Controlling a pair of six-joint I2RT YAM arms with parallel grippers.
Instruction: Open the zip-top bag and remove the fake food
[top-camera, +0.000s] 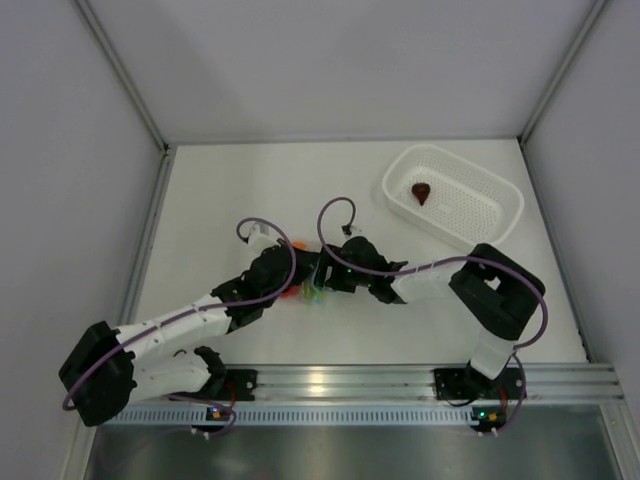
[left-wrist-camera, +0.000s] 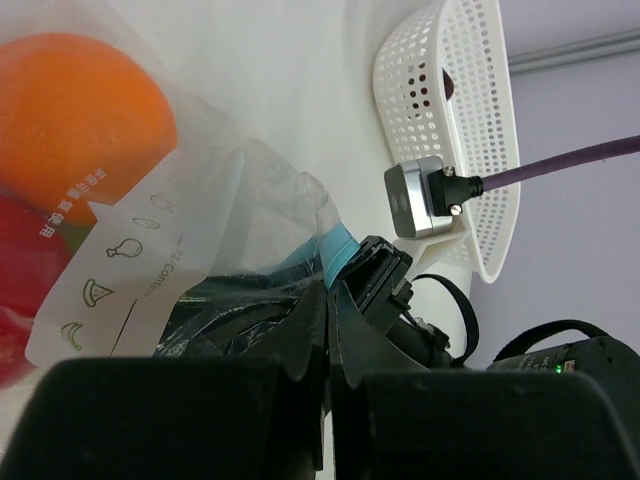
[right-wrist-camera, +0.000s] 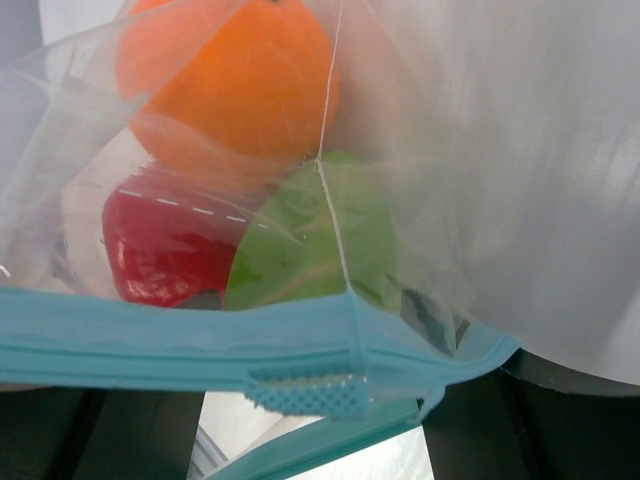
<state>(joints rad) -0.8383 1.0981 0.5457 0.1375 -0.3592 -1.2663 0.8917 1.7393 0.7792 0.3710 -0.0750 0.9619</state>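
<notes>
Zip-top bag (right-wrist-camera: 420, 150): lies mid-table (top-camera: 230, 190), somewhat nearer the near edge, where the two grippers meet.
Zip strip (right-wrist-camera: 180, 345): teal, running across the bag's edge closest to the right wrist camera.
Inside the bag: orange ball (right-wrist-camera: 235, 80), red ball (right-wrist-camera: 165, 245) and lime-green piece (right-wrist-camera: 315, 245), bunched together.
Left gripper (left-wrist-camera: 328, 340): fingers pressed together, pinching crinkled bag plastic beside the strip.
Right gripper (right-wrist-camera: 310, 440): fingers spread wide, with the strip crossing between them; contact cannot be told.
Basket (top-camera: 500, 205): white, perforated, at the far right corner, well apart from the bag.
Maroon piece (top-camera: 422, 192): in the basket, alone.
</notes>
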